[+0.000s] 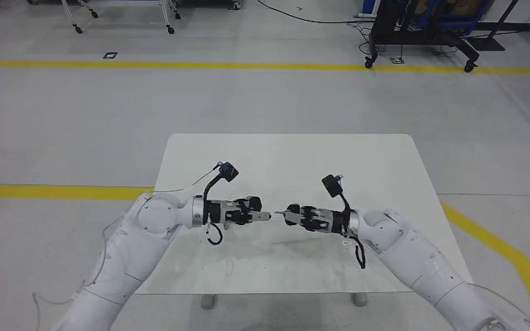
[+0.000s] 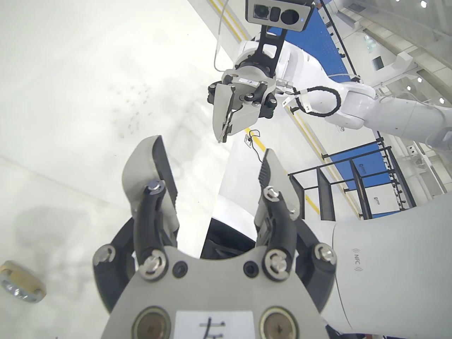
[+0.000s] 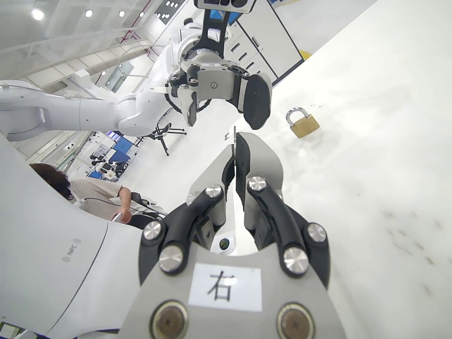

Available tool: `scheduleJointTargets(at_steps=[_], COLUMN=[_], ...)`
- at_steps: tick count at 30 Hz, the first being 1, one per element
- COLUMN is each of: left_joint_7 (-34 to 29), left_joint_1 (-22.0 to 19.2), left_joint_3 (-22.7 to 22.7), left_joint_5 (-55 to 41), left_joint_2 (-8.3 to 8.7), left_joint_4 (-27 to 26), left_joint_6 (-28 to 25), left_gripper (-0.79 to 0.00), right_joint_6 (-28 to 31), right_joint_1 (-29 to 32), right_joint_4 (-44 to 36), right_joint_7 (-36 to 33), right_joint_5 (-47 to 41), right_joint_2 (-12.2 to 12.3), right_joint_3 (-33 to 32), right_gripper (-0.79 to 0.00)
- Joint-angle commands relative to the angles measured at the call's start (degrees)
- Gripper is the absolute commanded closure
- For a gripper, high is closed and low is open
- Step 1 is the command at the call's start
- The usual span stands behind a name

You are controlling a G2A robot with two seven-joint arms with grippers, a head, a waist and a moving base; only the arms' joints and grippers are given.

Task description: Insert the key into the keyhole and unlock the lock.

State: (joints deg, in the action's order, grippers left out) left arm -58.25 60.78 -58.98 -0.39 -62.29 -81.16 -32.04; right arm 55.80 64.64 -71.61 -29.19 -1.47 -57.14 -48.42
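The right jaws are pinched tight on the key (image 3: 234,135). Its thin metal blade sticks out just past the fingertips and points toward the left jaws. The left jaws stand wide and hold nothing. The two sets of jaws face each other tip to tip, near but not touching, in the air over the front middle of the white counter (image 1: 331,165). From the left wrist, the key shows as a slim sliver between the closed right fingers (image 2: 243,118).

The lock (image 3: 303,123) is a brass padlock with a silver shackle that looks closed. It lies on the counter below and to one side of the left jaws, apart from both arms and from the key. The counter around it bears faint grey scuffs.
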Motion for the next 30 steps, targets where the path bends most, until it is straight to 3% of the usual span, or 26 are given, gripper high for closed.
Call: scheduleJointTargets(at_steps=[1, 6, 9, 11, 15, 20, 23, 30], left_joint_7=[1.7, 5.3, 5.6, 3.0, -1.4, 1.1, 1.2, 0.1], left_joint_1=[0.8, 4.0, 7.9, 10.4, 12.4, 11.1, 9.8, 7.1], left_joint_3=[-1.4, -5.0, -6.3, -5.8, -4.7, -3.4, -2.5, -0.5], left_joint_5=[2.6, 20.1, 39.7, 47.9, 51.5, 49.4, 49.5, 49.7], left_joint_2=[0.42, 1.95, 3.08, 3.45, 3.51, 2.90, 2.57, 1.89], left_joint_4=[-0.9, -7.8, -14.4, -18.3, -21.5, -17.4, -15.1, -10.8], left_joint_6=[0.2, 3.8, 12.4, 18.3, 24.4, 25.4, 26.3, 26.9], left_gripper=[-0.785, -0.785, -0.785, -0.785, -0.785, -0.785, -0.591, -0.323], right_joint_6=[1.4, 2.2, 2.2, 2.2, 2.2, 2.2, 2.2, 2.2], right_joint_1=[1.1, 5.1, 7.7, 8.8, 9.2, 9.3, 9.3, 9.3], right_joint_4=[0.1, -1.3, -2.5, -2.8, -3.6, -4.5, -4.5, -4.5], right_joint_7=[2.4, 7.7, 10.1, 11.3, 12.2, 13.0, 13.0, 13.0], right_joint_5=[0.8, 2.1, 2.5, 2.3, 2.5, 3.7, 3.7, 3.7], right_joint_2=[0.3, 1.2, 1.8, 2.0, 2.1, 1.9, 1.9, 1.9], right_joint_3=[-1.6, -6.5, -9.3, -10.6, -11.9, -12.3, -12.3, -12.3], right_gripper=[0.000, 0.000, 0.000, 0.000, 0.000, 0.000, 0.000, 0.000])
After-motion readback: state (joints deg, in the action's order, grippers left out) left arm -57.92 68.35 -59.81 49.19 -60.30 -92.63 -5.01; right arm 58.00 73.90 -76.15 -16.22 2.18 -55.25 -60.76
